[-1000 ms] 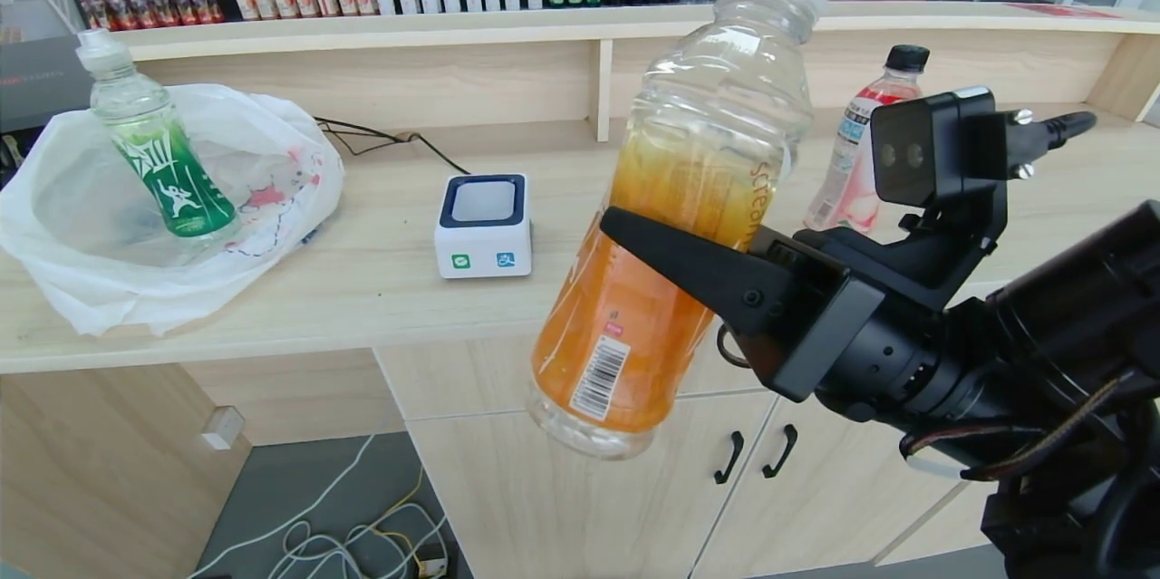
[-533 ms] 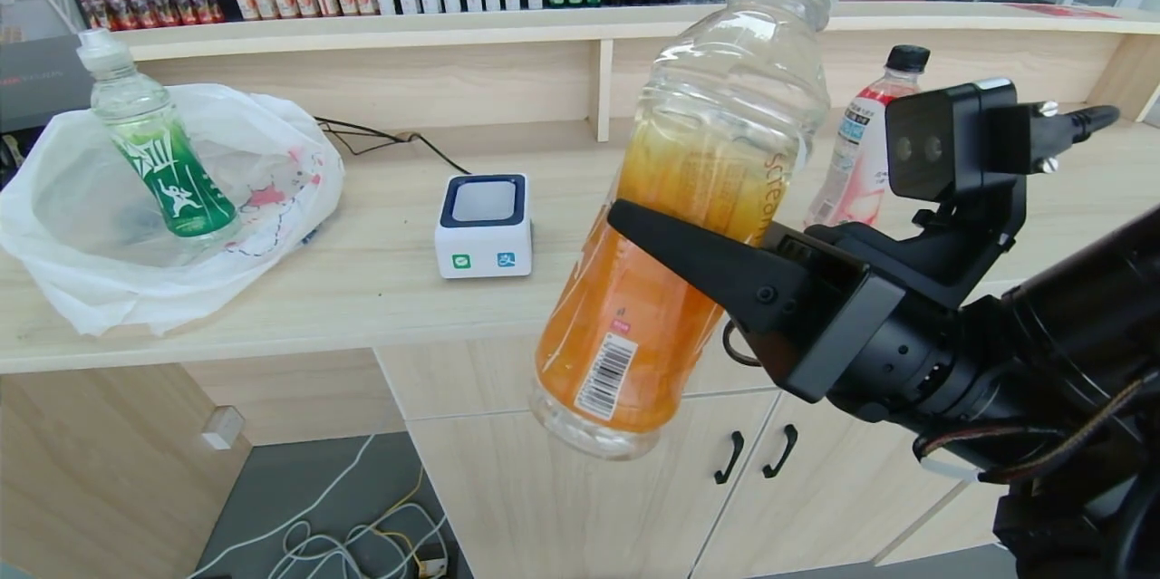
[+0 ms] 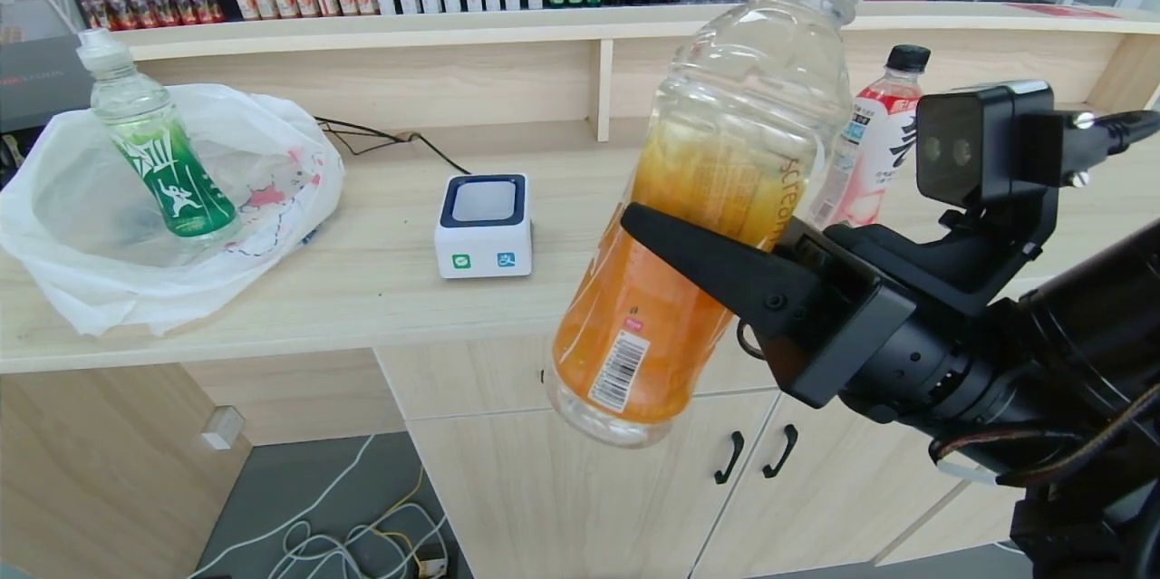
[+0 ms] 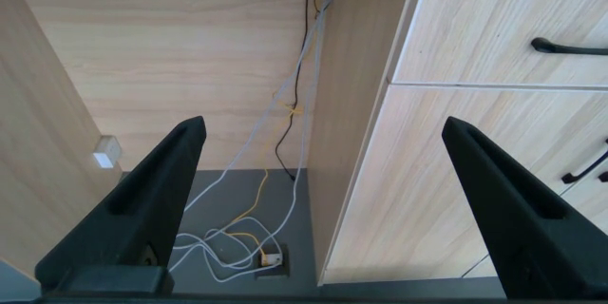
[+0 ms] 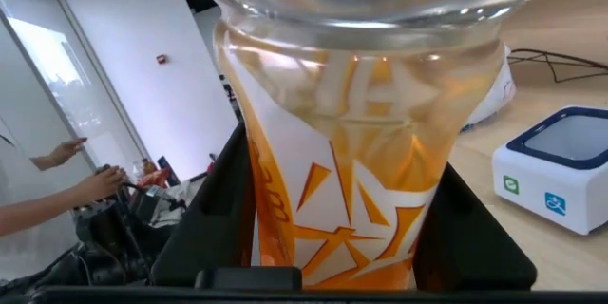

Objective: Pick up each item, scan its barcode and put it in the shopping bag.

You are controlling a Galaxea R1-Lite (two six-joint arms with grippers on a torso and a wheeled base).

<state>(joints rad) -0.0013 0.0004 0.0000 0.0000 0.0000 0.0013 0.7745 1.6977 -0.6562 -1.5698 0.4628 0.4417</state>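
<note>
At the far left of the counter (image 3: pixel 362 289) lies the white shopping bag (image 3: pixel 82 289), mouth open, with a green bottle (image 3: pixel 159 144) standing tilted inside it. Right of it, near the counter's middle, sits the small white scanner (image 3: pixel 482 226), window facing up. Right again, held in the air in front of the counter's near edge, is the orange drink bottle (image 3: pixel 707 153), leaning with its cap up and to the right. Its barcode (image 3: pixel 619 371) sits low on the near side. A pink bottle (image 3: pixel 870 144) stands behind it on the counter, still to be handled.

The step in hand looks like the scan. To do it well, the bottle should travel left until it hangs over the scanner, then roll so the barcode faces down at the window, close above it and held steady.

The left gripper (image 4: pixel 323 209) hangs low in front of the cabinet, fingers spread wide and holding nothing. The right gripper (image 3: pixel 702 244) has its fingers clamped on the orange bottle's middle, one on each side.
</note>
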